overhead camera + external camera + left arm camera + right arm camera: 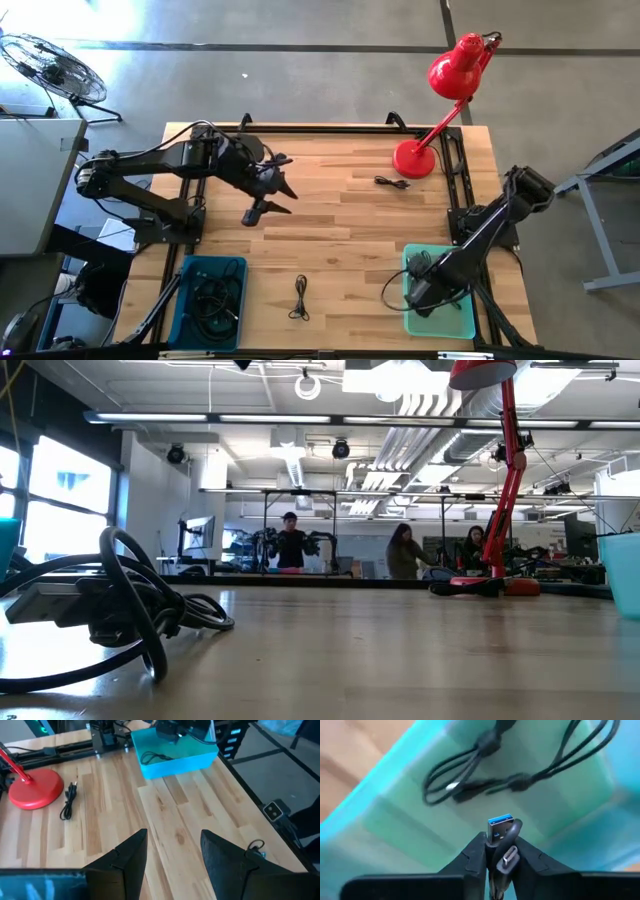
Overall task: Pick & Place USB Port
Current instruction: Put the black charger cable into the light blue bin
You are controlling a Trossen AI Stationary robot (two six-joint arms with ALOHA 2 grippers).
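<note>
My right gripper (499,845) hangs over the teal bin (465,322) at the table's near right corner, shut on a black USB cable (501,827). Another coiled black cable (485,780) lies on the bin's floor. My left gripper (172,845) is open and hovers above the bare wood left of the table's middle (268,195), touching nothing. A black cable (300,297) lies on the table near the front edge and fills the low view's left (110,610). A third cable (392,182) lies beside the lamp base. My right gripper pinches the USB cable's connector end between its two fingers, from above and pointing down into the bin. The blue-tongued USB plug (499,826) sticks out past the fingertips, and a second small connector (507,858) sits between them. The cable is lifted clear of the bin floor.
A red desk lamp stands on its round base (412,160) at the far right. A blue bin (185,322) holding black cables sits at the near left corner. Black rails (455,170) run along the table's sides. People stand in the room beyond (290,540).
</note>
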